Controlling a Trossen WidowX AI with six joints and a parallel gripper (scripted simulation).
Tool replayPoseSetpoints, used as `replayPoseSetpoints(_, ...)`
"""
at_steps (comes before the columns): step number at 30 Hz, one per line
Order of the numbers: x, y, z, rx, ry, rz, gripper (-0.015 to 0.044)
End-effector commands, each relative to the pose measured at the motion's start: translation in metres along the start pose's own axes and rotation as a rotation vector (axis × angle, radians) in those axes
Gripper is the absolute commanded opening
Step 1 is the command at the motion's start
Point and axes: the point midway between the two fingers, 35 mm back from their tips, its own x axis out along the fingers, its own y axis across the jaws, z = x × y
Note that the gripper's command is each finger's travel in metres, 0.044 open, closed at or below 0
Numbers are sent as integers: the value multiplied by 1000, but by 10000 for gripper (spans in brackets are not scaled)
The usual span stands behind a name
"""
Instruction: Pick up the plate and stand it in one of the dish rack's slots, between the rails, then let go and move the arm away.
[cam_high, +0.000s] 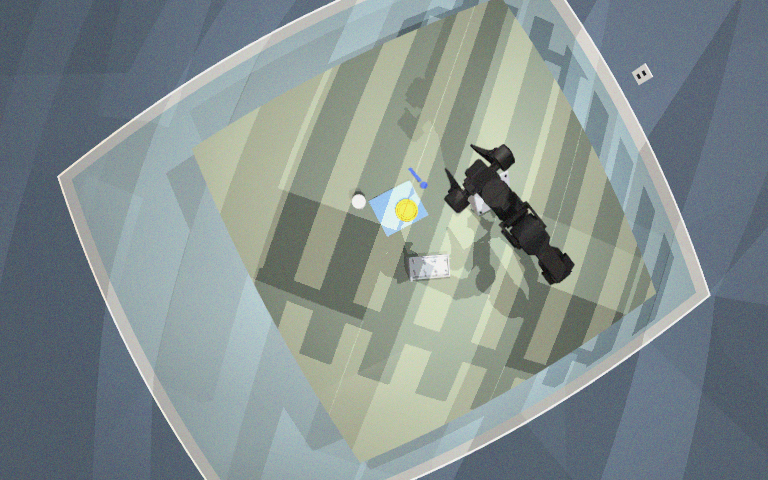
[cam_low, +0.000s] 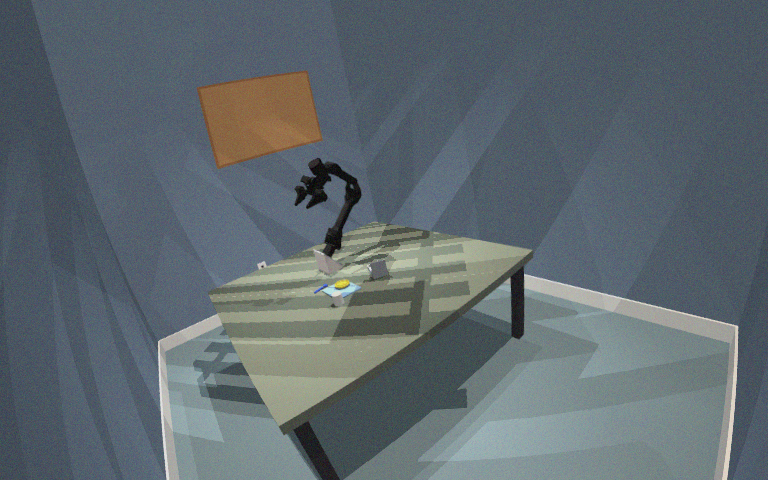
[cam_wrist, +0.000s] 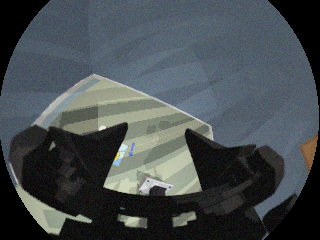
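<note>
High above the striped table (cam_low: 396, 316), my gripper (cam_high: 465, 165) hangs wide open with nothing between its fingers, spread in readiness for a plate rim rather than closed on anything. I am the black arm (cam_low: 343, 210) rising from its base at the far side of the table, elbow bent so the wrist looks down and forward over the work area.

The yellow plate (cam_high: 406, 210) lies flat on a pale blue mat (cam_high: 387, 210) near the middle of the table, well below me and off to one side of my fingertips; from the wrist view it shows only as a small yellow speck on the mat (cam_wrist: 119, 156) between my two dark fingers. Lying flat as it does, I judge it will need a grasp at the edge, which is why the jaws stand so far apart before any descent.

The dish rack (cam_high: 429, 267), a small pale grey frame, sits apart from the mat, nearer the table's middle than my base, its slots unfilled; the wrist view catches my own white base plate low between the fingers. A blue spoon (cam_high: 417, 177) lies just beside the mat's far corner and a small white cup (cam_high: 357, 200) stands just off its other side, both close enough to the plate that I judge the approach should come straight down, not sweeping across.

The pick has not yet begun.
</note>
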Motion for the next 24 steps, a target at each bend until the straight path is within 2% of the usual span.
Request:
replayPoseSetpoints(1, 15, 16, -7, -106, 74, 47, 400)
replayPoseSetpoints(24, 75, 106, -67, -661, 454, 424, 400)
